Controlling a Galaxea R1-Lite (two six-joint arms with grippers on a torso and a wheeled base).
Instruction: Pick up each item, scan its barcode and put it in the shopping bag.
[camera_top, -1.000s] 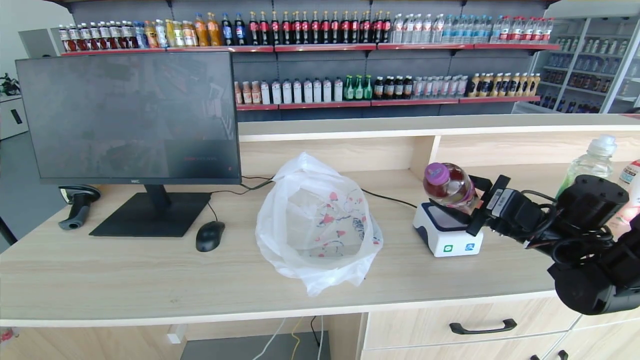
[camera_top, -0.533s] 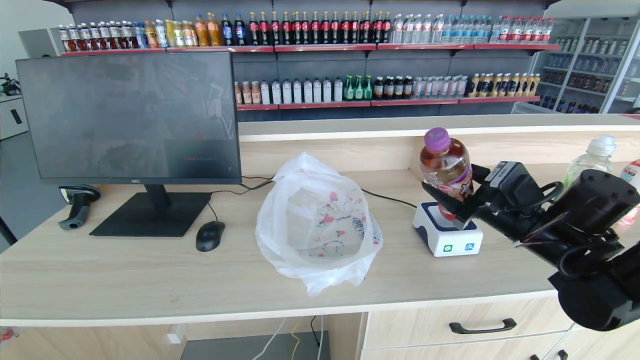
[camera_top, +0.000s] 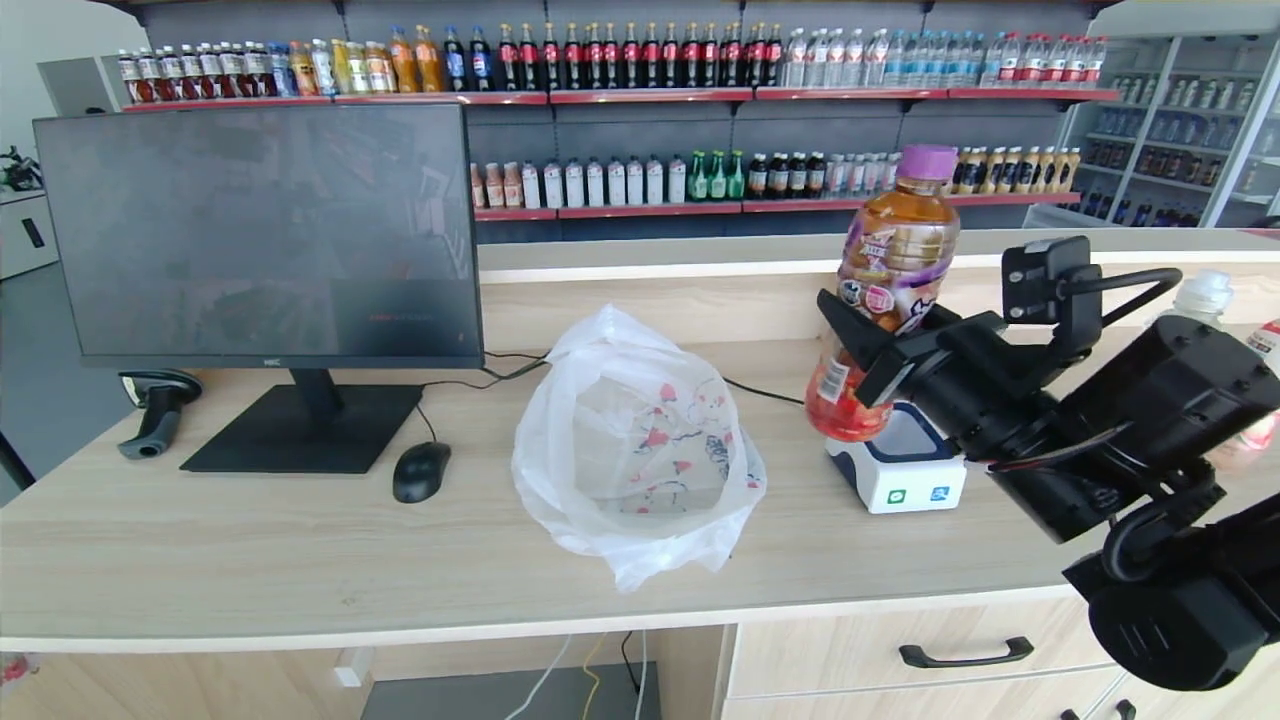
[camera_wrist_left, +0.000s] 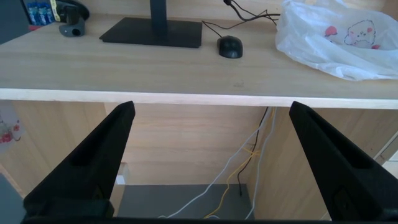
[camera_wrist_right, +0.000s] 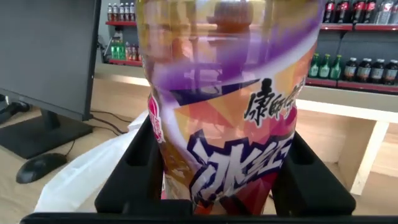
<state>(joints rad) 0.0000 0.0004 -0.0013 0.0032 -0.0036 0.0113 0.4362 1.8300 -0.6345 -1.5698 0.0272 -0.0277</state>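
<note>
counter (camera_top: 250, 560) holds monitor (camera_top: 260, 230), mouse (camera_top: 420, 471), shopping bag (camera_top: 635, 450), scanner (camera_top: 900, 482).

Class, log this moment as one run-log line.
right gripper: shut on bottle, upright near scanner | left gripper: open, empty | shopping bag: on counter, bottle not yet inside

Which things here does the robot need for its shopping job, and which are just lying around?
For the job: tea bottle in the right hand, scanner box, shopping bag, clear bottle waiting.

Just lying around: monitor, mouse, handheld scanner, shelf drinks.
</note>
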